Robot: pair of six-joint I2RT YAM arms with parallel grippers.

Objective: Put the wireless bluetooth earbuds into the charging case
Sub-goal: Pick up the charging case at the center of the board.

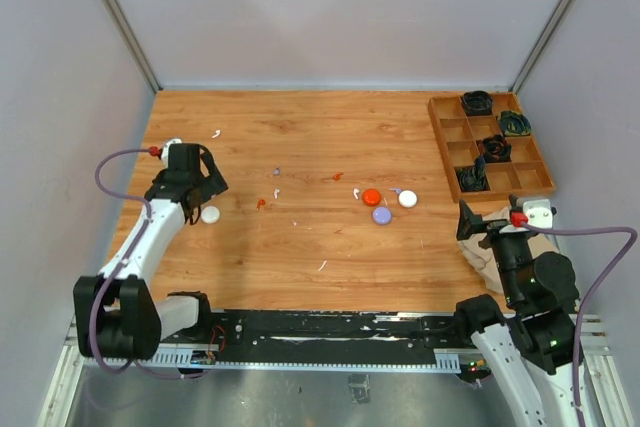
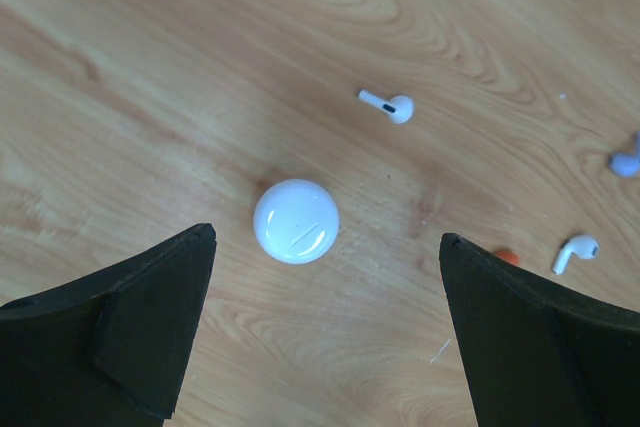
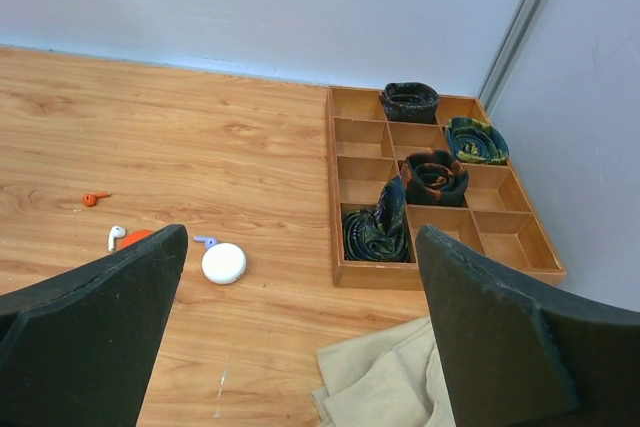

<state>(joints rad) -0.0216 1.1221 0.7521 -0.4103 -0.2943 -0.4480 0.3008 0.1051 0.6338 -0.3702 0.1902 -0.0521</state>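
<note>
Wooden compartment tray [image 3: 360,135] holding four dark rolls [image 3: 410,100]; beige cloth [image 3: 375,372] near.

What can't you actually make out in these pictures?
Left wrist view: an orange bit is mostly hidden behind the left gripper's finger; a purple earbud is cut by the right edge.
Right wrist view: the red puck is half hidden behind the right gripper's finger.
Top view: the scattered earbuds are too small to show their shapes.

bright even overhead light, soft faint shadows, sharp focus throughout
</note>
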